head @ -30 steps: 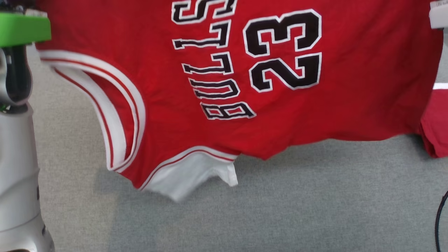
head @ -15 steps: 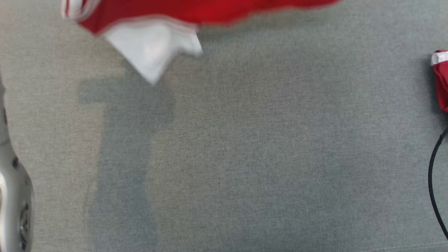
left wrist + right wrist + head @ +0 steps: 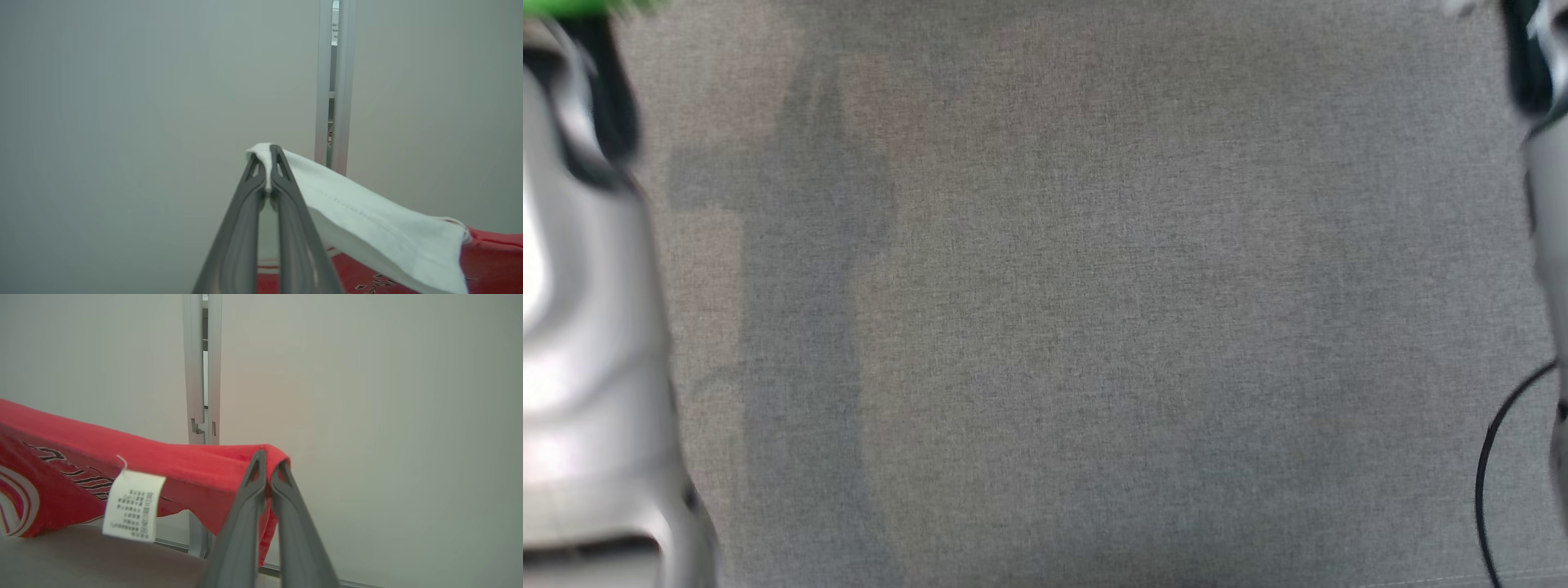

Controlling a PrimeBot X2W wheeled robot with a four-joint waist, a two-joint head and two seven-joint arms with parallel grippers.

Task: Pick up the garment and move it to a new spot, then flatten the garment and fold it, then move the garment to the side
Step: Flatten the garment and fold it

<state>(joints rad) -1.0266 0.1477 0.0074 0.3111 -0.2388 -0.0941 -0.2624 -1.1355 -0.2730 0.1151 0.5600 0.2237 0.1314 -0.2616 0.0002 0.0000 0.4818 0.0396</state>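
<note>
The garment is a red jersey with white trim and black lettering. In the left wrist view my left gripper (image 3: 268, 157) is shut on a white edge of the garment (image 3: 367, 220), which sags away to the lower right into red cloth. Over in the right wrist view my right gripper (image 3: 267, 461) is shut on a red corner of the garment (image 3: 171, 461), and the cloth stretches off to the left with a white care label (image 3: 132, 505) dangling from it. Both grippers hold the cloth up in front of a pale wall. In the blurred head view the pale left forearm (image 3: 580, 327) shows at the left edge.
A grey fabric surface (image 3: 1094, 327) spreads below in the head view. A thin black cable (image 3: 1494, 457) curves at its right edge, by part of the right arm (image 3: 1547, 204). A metal frame post (image 3: 202, 375) stands between pale wall panels ahead; it also appears as a post (image 3: 336, 81).
My arms have moved, so the jersey that filled the top of the head view has slid up and out of the picture. Both forearms now show at its edges, blurred.
</note>
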